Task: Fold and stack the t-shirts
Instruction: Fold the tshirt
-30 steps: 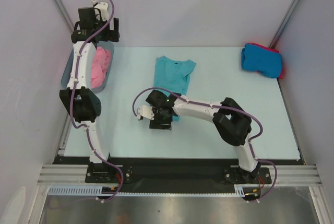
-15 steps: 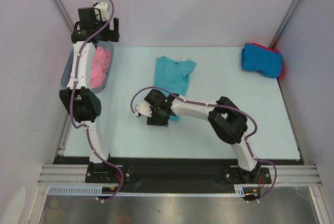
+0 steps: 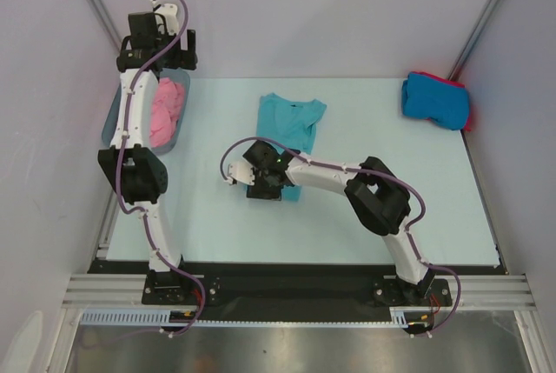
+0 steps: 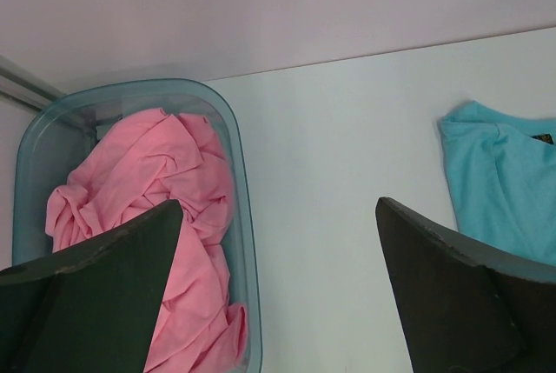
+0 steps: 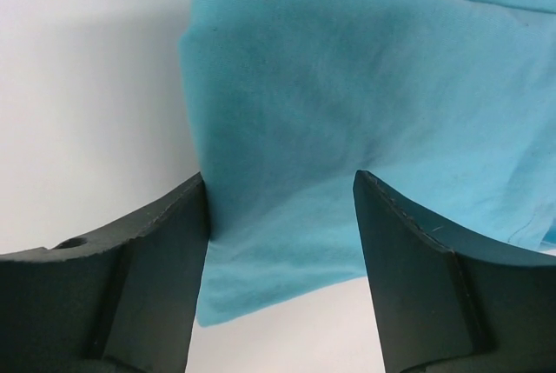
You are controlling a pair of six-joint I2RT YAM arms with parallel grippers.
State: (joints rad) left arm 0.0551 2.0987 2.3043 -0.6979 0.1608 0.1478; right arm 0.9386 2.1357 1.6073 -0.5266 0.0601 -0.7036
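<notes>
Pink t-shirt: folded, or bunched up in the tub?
Bunched up. The pink t-shirt lies crumpled in loose wrinkles inside the tub, not folded.

The top camera looks down from behind the near edge over the whole counter (image 3: 391, 129); the left wrist view from farther off and the right from close share its teal t-shirt (image 3: 291, 121).

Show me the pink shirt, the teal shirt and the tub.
pink t-shirt (image 4: 148, 173), left wrist view, middle of the heap
teal t-shirt (image 3: 291, 125), top external view, chest
tub (image 4: 241, 190), left wrist view, right rim
</notes>
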